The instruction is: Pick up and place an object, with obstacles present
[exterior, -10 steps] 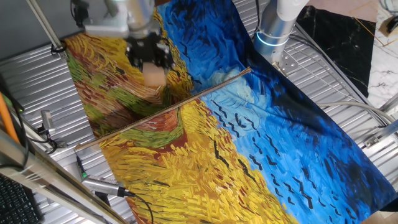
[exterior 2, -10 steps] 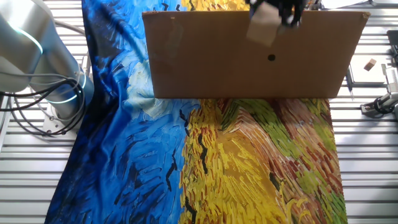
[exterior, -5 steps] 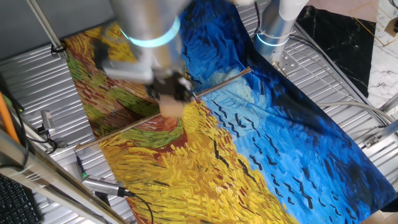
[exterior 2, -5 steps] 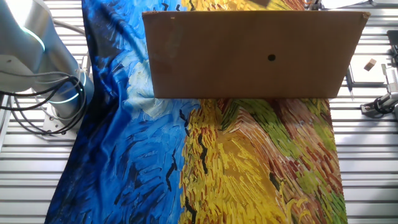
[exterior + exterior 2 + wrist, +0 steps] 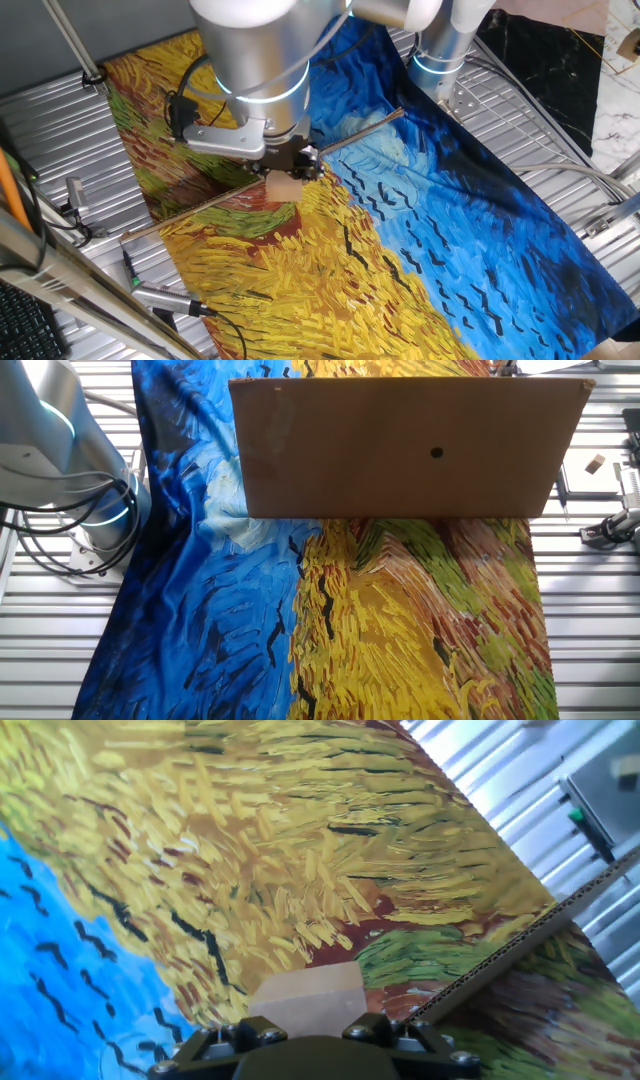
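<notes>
My gripper (image 5: 285, 170) is shut on the light tan wooden cube (image 5: 283, 187) and holds it above the painted cloth, right at the obstacle. The obstacle is a thin upright brown cardboard board. It shows edge-on as a long straight line (image 5: 200, 205) in one fixed view and as a broad panel (image 5: 405, 450) in the other, where gripper and cube are out of the frame. In the hand view the cube (image 5: 308, 1000) sits between the fingers of my gripper (image 5: 310, 1038), with the board's corrugated edge (image 5: 520, 945) just to its right.
The Van Gogh print cloth (image 5: 420, 250) covers the slatted metal table (image 5: 60, 130). The arm's base (image 5: 440, 45) stands at the back right. Cables and tools (image 5: 150, 295) lie by the left front edge. A small block (image 5: 595, 462) lies at the right.
My gripper carried the cube from the far left side toward the board, now right at its line. In the other fixed view the cube has moved out of the frame past the top edge.
</notes>
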Robot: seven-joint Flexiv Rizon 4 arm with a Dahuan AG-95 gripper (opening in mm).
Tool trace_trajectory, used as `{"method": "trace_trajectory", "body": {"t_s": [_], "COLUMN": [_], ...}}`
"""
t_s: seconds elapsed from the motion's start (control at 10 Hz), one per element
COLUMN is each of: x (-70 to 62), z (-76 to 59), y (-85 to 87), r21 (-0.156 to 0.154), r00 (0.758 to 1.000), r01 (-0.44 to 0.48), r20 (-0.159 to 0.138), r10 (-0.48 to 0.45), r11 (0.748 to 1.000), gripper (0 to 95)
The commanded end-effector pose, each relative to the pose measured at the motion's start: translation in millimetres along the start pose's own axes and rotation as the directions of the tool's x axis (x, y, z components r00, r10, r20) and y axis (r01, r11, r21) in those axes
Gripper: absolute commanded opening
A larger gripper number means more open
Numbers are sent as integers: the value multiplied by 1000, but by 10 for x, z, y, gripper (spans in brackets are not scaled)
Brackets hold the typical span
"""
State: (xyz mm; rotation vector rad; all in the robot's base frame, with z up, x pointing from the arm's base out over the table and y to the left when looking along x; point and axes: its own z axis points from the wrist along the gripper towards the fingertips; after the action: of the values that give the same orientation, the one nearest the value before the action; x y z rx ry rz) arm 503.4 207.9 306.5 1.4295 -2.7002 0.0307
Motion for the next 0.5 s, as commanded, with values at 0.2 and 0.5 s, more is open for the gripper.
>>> {"method": "trace_trajectory", "body": {"t_s": [0.2, 0.5], "x": [-12, -12], "z": [0, 0], "y": [-4, -4], "r21": [-15, -17], "r00": [998, 998], "r01": [64, 65], "r20": [13, 21], "r10": [-64, -64], "r11": [998, 998], "gripper": [0, 0]}}
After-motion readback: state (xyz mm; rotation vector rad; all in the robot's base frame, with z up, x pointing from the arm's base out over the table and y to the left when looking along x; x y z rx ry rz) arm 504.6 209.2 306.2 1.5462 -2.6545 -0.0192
